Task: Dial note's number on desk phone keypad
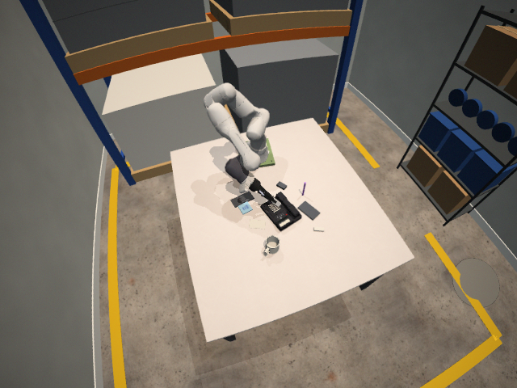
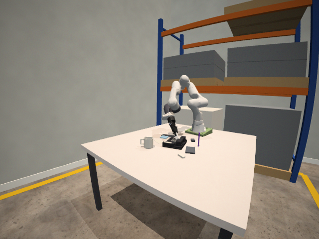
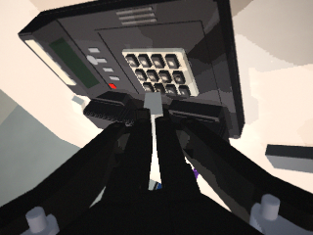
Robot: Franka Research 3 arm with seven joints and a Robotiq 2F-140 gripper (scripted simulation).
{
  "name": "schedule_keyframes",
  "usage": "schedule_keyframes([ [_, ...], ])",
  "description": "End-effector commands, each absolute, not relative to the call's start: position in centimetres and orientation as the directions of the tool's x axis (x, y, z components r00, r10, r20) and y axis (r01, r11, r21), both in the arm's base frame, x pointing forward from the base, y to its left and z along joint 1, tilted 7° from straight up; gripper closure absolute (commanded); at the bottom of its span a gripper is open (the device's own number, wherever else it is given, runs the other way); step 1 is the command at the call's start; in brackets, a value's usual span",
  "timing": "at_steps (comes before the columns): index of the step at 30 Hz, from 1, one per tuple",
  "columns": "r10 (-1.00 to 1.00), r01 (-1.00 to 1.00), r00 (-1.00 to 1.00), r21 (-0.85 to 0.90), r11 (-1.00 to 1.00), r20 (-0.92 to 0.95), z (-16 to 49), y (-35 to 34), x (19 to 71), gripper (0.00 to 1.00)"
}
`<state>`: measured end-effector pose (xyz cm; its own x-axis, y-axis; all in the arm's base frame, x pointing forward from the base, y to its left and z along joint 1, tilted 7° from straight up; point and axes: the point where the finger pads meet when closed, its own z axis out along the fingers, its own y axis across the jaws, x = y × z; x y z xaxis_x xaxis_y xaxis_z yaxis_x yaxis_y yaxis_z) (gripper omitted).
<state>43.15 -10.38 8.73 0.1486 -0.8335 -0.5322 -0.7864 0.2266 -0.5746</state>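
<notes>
The black desk phone (image 1: pixel 284 219) (image 2: pixel 172 144) (image 3: pixel 78 34) lies on the white table (image 1: pixel 258 288) (image 2: pixel 211 175). Its handset (image 1: pixel 288 204) (image 3: pixel 230 64) rests in the cradle on the right side. The pale keypad (image 1: pixel 273 207) (image 3: pixel 188 69) has dark keys. My gripper (image 1: pixel 270 199) (image 2: pixel 176 134) (image 3: pixel 154 105) is shut and empty. It points down at the keypad, and its joined fingertips are at the near edge of the keypad in the wrist view. I cannot tell whether they touch a key. A blue note (image 1: pixel 245 207) (image 2: pixel 163 136) lies left of the phone, its digits too small to read.
A grey mug (image 1: pixel 271 245) (image 2: pixel 148 142) stands in front of the phone. A grey notebook (image 1: pixel 308 209) (image 2: pixel 190 149), a purple pen (image 1: pixel 303 188) (image 2: pixel 198 139), a small dark block (image 1: pixel 282 184) (image 2: pixel 192 140) and a white eraser (image 1: pixel 318 229) (image 2: pixel 181 156) lie to the right.
</notes>
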Motion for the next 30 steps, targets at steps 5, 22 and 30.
schedule_keyframes([
  [5,-0.836,-0.784,0.151,-0.579,0.224,-0.527,8.68,-10.59,43.27,1.00],
  [22,-0.836,-0.784,0.151,-0.579,0.224,-0.527,8.51,-10.60,43.29,1.00],
  [30,-0.836,-0.784,0.151,-0.579,0.224,-0.527,8.41,-10.60,43.31,1.00],
])
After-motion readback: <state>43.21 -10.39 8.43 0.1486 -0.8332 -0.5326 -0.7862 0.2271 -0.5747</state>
